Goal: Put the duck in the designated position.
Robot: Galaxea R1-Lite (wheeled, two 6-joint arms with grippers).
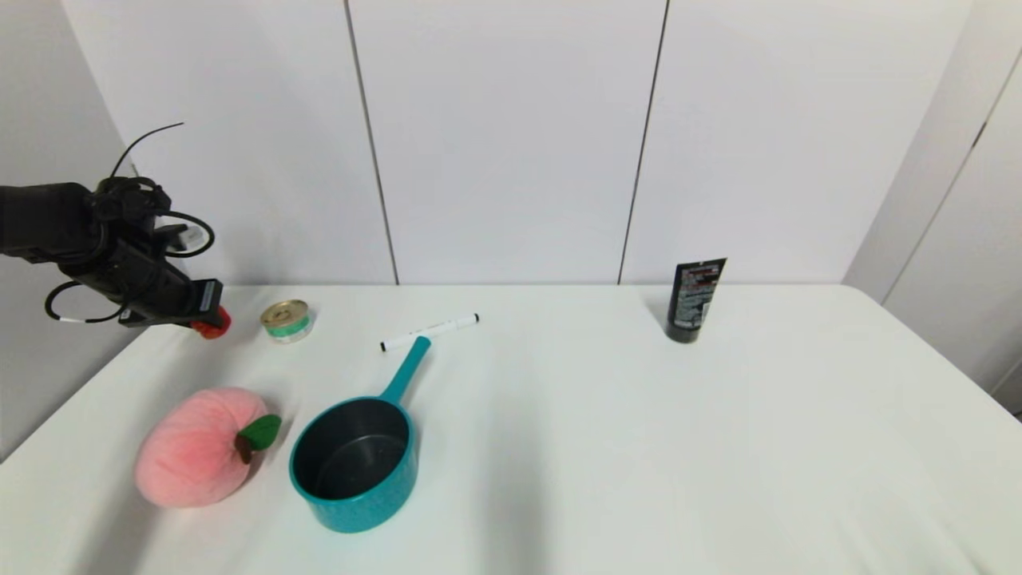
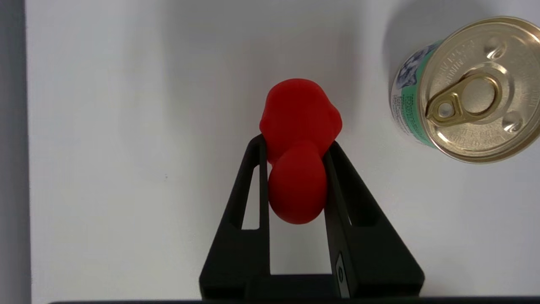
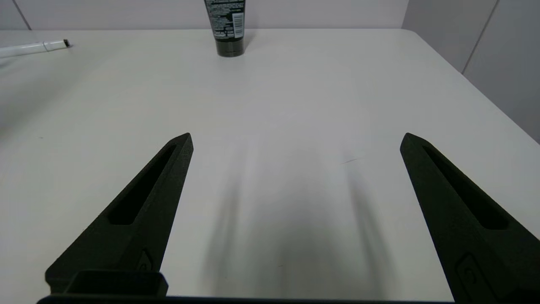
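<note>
The small red duck (image 2: 298, 143) is pinched between the two black fingers of my left gripper (image 2: 297, 145), over the white tabletop. From the head camera the duck (image 1: 213, 322) shows as a red blob at the tip of my left gripper (image 1: 206, 318), at the table's far left corner, just left of a tin can. The duck does not touch the table. My right gripper (image 3: 295, 141) is open over bare table, holding nothing; it is out of the head view.
A gold-lidded tin can (image 1: 287, 319) stands right beside the duck. A pink plush peach (image 1: 200, 455) and a teal saucepan (image 1: 359, 459) sit front left. A white marker (image 1: 429, 332) lies behind the pan. A black tube (image 1: 695, 299) stands far right.
</note>
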